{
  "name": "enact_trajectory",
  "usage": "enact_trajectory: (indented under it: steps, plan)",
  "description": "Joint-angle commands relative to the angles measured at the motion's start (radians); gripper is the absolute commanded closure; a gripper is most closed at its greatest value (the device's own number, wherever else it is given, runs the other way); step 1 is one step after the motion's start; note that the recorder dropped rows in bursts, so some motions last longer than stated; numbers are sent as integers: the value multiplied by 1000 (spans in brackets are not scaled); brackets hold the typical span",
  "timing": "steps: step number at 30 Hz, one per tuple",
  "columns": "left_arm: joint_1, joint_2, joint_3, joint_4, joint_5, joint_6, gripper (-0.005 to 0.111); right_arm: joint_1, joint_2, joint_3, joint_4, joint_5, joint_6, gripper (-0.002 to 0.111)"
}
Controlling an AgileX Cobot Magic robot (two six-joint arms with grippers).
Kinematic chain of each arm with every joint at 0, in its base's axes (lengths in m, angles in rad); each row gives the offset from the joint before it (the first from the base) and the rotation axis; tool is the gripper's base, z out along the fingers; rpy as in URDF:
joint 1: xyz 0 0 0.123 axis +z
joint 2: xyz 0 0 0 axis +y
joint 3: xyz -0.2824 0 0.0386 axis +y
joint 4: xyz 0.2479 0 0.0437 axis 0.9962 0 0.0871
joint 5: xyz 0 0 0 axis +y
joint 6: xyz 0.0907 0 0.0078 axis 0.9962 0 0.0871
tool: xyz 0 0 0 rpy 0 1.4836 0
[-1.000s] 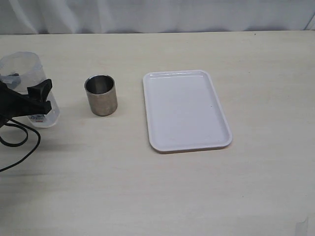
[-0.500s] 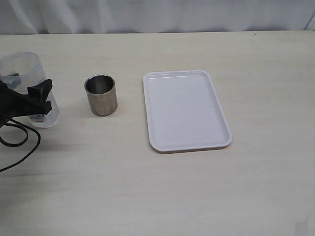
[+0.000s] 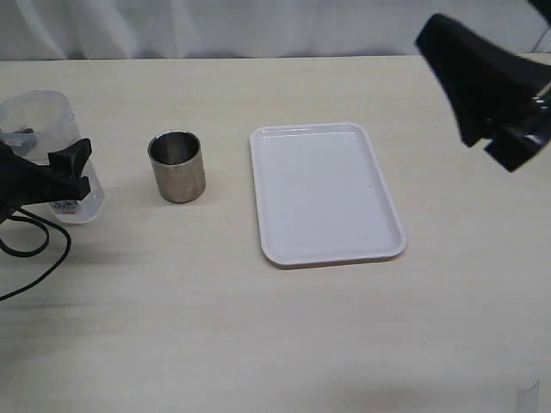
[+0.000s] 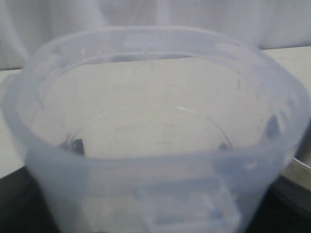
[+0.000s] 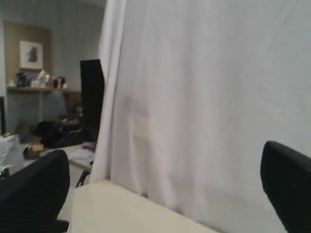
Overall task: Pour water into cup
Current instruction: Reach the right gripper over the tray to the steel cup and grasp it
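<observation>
Water (image 4: pixel 146 141) sits in the tall clear blue-labelled plastic container (image 3: pixel 39 129), far left, left gripper (image 3: pixel 76 170) clamped round it. Looks grasped; next comes lifting and tipping over the short brushed-steel cup (image 3: pixel 177 168) nearby. Right gripper (image 3: pixel 512 146) hovers far right, fingers apart.

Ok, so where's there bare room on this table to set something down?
Widest: the table strip below the short brushed-steel cup and white rectangular tray in the exterior view. The tray is empty too. Crowded: far left, where the left gripper holds the tall clear plastic container.
</observation>
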Motion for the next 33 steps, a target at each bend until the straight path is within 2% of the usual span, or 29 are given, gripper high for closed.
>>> enact_trajectory:
  steps: [1, 10, 17, 33]
  plan:
    - [-1, 2, -6, -2, -15, 0, 107, -2, 223, -99, -134, -77, -11, 0]
    - [-1, 2, -40, -2, -15, 52, 107, -2, 652, -365, -443, -171, -19, 0]
    - [-1, 2, -89, -2, -15, 52, 107, 12, 893, -503, -455, -171, -22, 0]
    - [-1, 2, -143, -2, -15, 52, 107, 239, 1266, -887, -446, -129, -38, 0]
